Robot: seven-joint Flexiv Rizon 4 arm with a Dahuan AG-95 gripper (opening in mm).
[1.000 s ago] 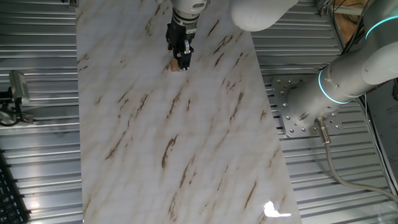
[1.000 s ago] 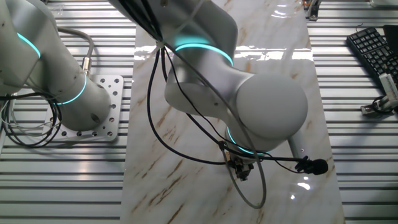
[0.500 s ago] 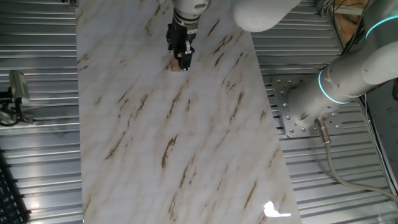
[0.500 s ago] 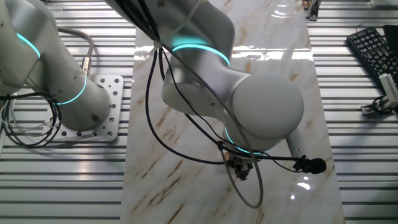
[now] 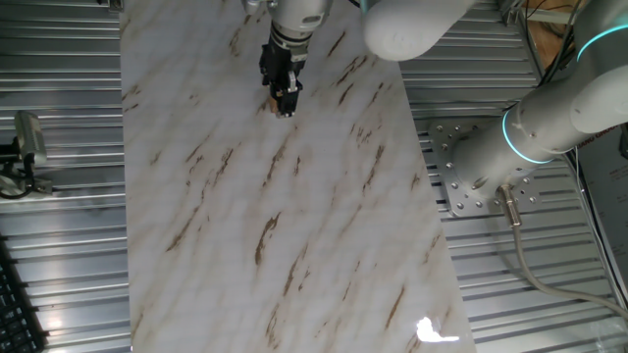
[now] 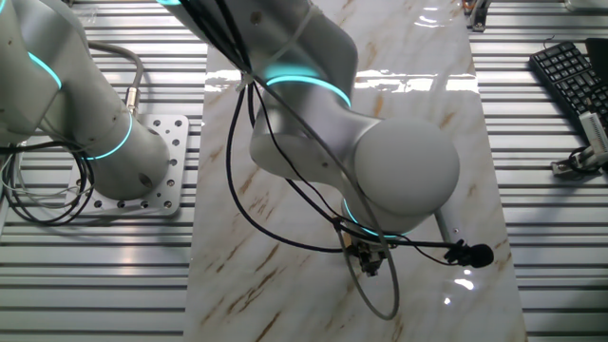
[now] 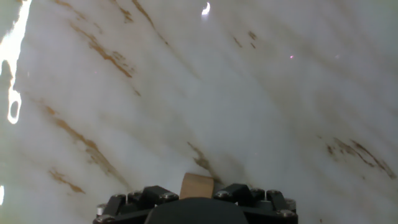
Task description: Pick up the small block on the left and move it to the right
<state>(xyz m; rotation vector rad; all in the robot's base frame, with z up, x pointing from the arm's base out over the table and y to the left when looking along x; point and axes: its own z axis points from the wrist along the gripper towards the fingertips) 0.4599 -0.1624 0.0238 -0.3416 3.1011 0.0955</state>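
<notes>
Small block (image 7: 197, 186) gripped between closed jaws of the gripper (image 5: 284, 105), low over the marble table (image 5: 294, 245).
The block should be kept squarely clamped and carried clear of the table.

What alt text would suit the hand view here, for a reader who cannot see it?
A small light-brown block sits between the jaws of the gripper at the bottom edge of the picture. Beyond it stretches a white marble-patterned table with brown streaks and a few bright glare spots.
</notes>
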